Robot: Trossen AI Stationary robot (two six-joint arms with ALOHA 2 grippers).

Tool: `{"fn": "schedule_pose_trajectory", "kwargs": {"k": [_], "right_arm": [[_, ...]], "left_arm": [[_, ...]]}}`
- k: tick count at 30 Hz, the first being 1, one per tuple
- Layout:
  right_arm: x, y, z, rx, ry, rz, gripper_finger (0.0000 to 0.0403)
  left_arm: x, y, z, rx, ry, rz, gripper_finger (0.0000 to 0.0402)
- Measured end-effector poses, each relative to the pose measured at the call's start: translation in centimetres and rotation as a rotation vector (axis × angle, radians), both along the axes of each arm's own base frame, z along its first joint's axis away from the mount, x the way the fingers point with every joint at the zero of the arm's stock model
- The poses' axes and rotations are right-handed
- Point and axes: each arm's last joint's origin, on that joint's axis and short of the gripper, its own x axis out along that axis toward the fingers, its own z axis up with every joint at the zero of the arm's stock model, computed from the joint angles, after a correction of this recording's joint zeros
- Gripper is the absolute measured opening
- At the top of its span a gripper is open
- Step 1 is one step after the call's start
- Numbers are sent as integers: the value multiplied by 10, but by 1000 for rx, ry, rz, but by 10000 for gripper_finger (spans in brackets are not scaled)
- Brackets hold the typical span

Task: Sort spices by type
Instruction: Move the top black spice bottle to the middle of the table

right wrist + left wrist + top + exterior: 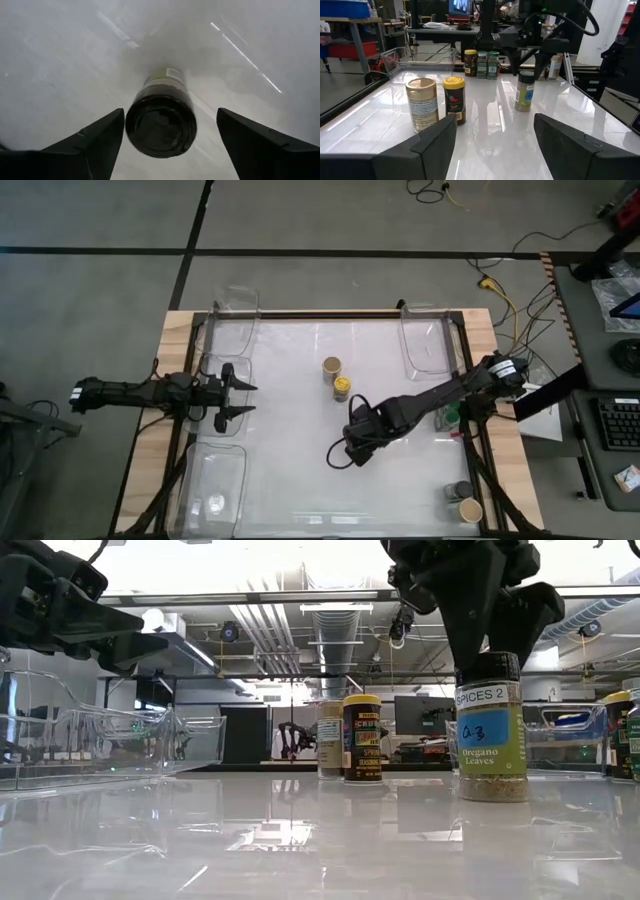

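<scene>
Oregano jar (491, 730), low view: white band near top reads "SPICES 2"; blue tape patch below carries handwritten mark, roughly "Q-3"; green label reads "Oregano Leaves".

Yellow-lidded jar (362, 737), low view: dark label with print, words too small to read surely.

Tan-lidded jar (422, 103), left wrist view: label has lines of print, unreadable.

No other readable text.

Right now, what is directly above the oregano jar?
The right hand hangs over the oregano jar, fingers open either side of its black lid. In the high view the hand hides the jar.
</scene>
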Motion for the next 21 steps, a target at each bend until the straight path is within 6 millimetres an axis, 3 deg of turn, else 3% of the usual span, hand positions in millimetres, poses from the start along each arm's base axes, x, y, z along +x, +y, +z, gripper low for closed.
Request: {"fn": "schedule_pose_trajectory", "kwargs": {"k": [21], "right_arm": [[5,2,-13,-10,31,14,257]], "left_arm": [[1,0,0,0,6,0,251]]}}
